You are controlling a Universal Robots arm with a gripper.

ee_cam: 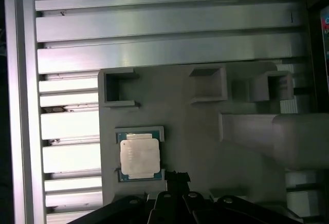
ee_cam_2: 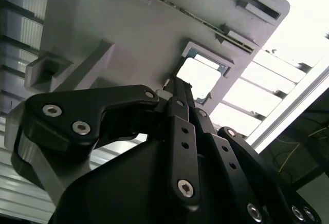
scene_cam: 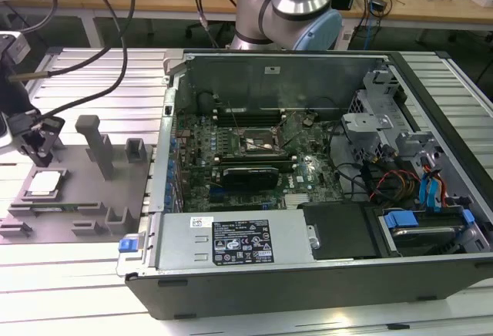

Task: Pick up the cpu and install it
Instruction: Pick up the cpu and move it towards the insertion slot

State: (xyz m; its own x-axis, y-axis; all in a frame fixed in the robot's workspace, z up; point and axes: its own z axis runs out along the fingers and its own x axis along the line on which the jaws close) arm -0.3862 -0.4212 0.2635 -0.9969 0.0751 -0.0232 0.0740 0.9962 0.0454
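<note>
While the cpu lies in its grey fixture pocket, the gripper hangs just beside it, fingers together.

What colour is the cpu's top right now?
The cpu top is silvery-white with a darker teal rim; best in the first wrist view.

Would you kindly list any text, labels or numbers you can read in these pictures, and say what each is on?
On the power supply, the large label: print too small to read.
On the case's back wall, the small sticker: too blurred to read.
On the cpu: no marking legible.
So no text can be quoted.
</note>
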